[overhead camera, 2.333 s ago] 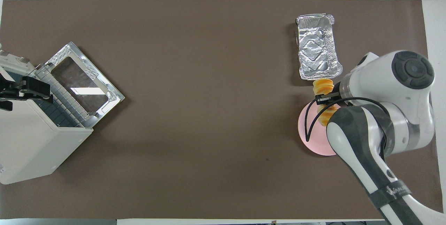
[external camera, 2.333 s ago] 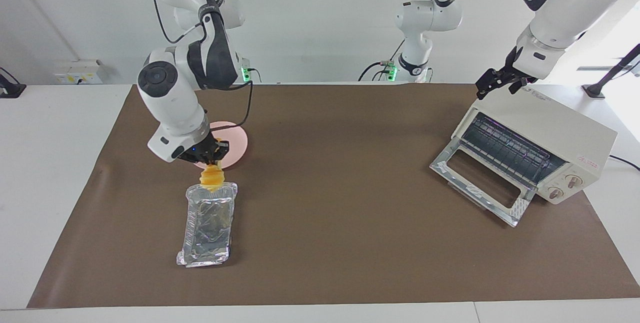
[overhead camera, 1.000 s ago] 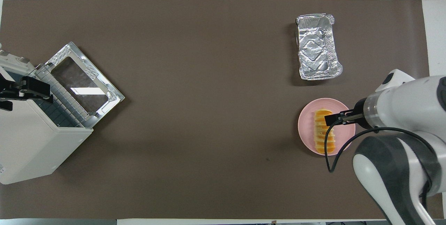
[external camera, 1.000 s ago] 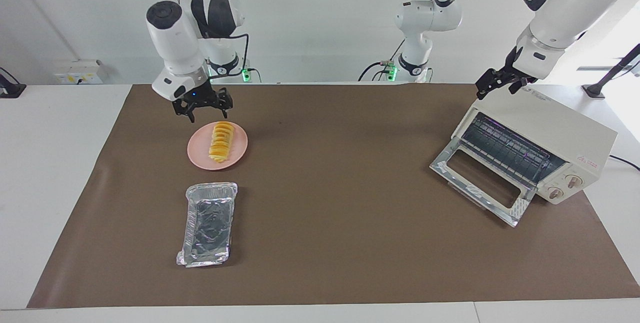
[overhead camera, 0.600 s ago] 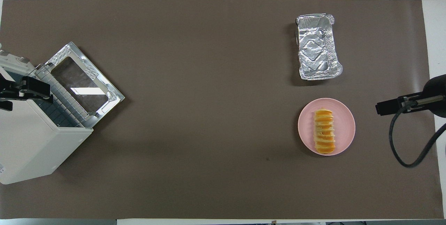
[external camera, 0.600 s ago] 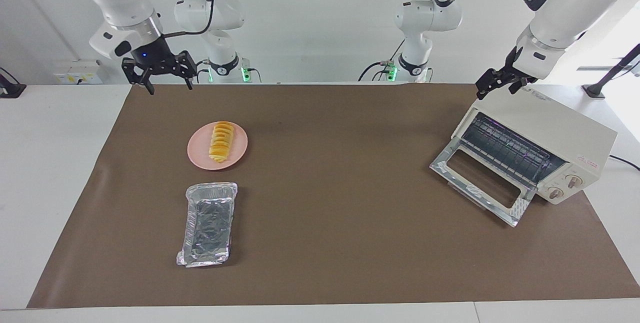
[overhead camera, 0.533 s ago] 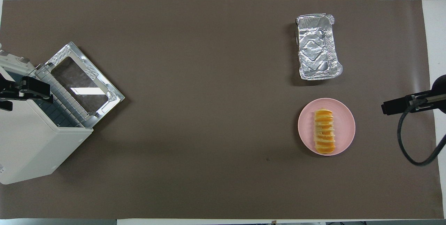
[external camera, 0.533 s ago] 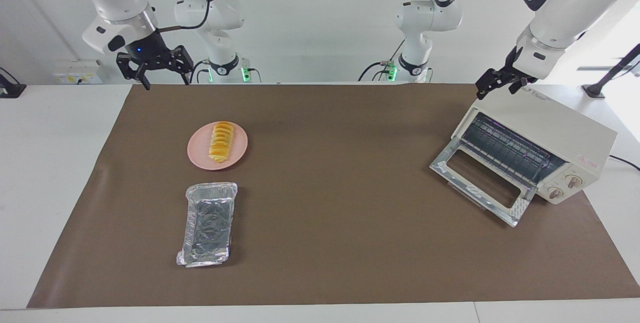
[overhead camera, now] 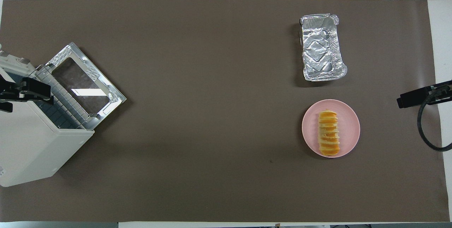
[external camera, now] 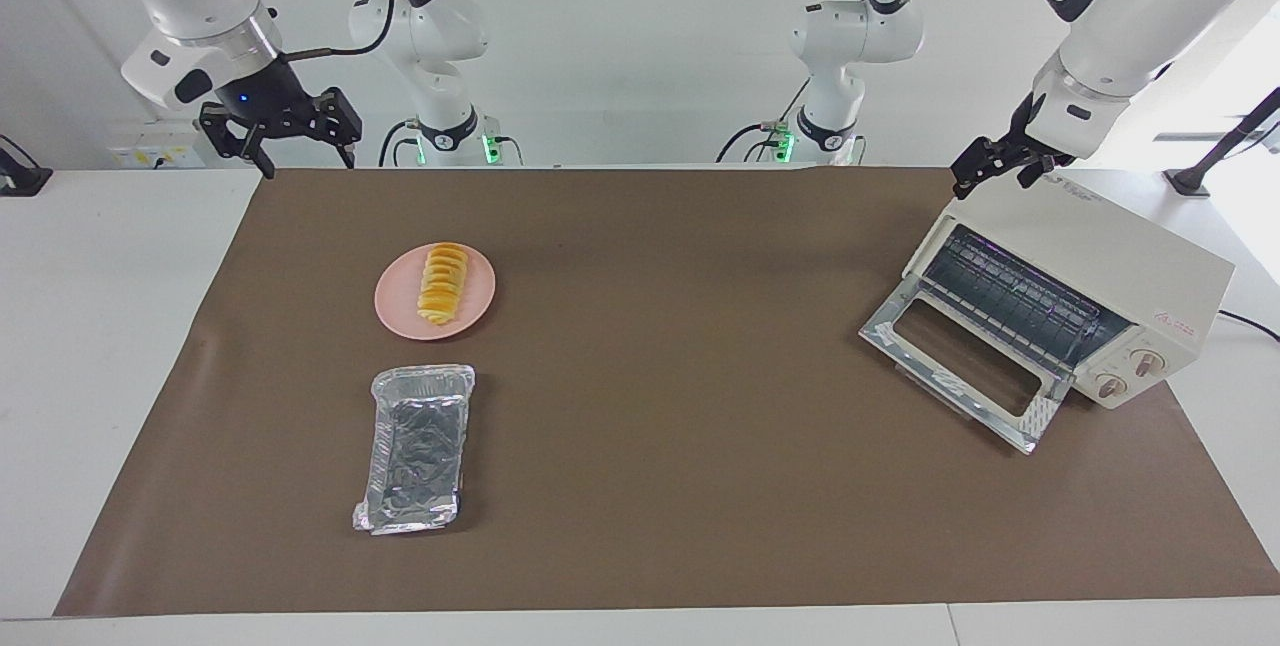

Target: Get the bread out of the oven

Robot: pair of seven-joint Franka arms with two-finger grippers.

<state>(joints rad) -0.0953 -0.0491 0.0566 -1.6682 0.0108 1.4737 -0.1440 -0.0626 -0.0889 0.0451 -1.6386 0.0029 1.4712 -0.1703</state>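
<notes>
Bread (external camera: 442,296) lies on the pink plate (external camera: 481,311) in the facing view, at 12 o'clock from the empty foil tray (external camera: 415,448). The oven (external camera: 1090,301) stands at the left arm's end of the table, door (external camera: 968,376) dropped open. Right gripper (external camera: 279,162) hangs over the mat's edge, fingers apart, holding nothing. Left gripper (external camera: 995,178) hovers over the oven top, fingers apart.

Overhead view: bread (overhead camera: 328,133) lies lengthwise on the plate (overhead camera: 350,126), at 6 o'clock from the tray (overhead camera: 322,48). The oven (overhead camera: 33,139) sits at 9 o'clock from the plate, well apart. Left gripper (overhead camera: 16,92) is over the oven; right gripper (overhead camera: 409,100) is at 3 o'clock from the plate.
</notes>
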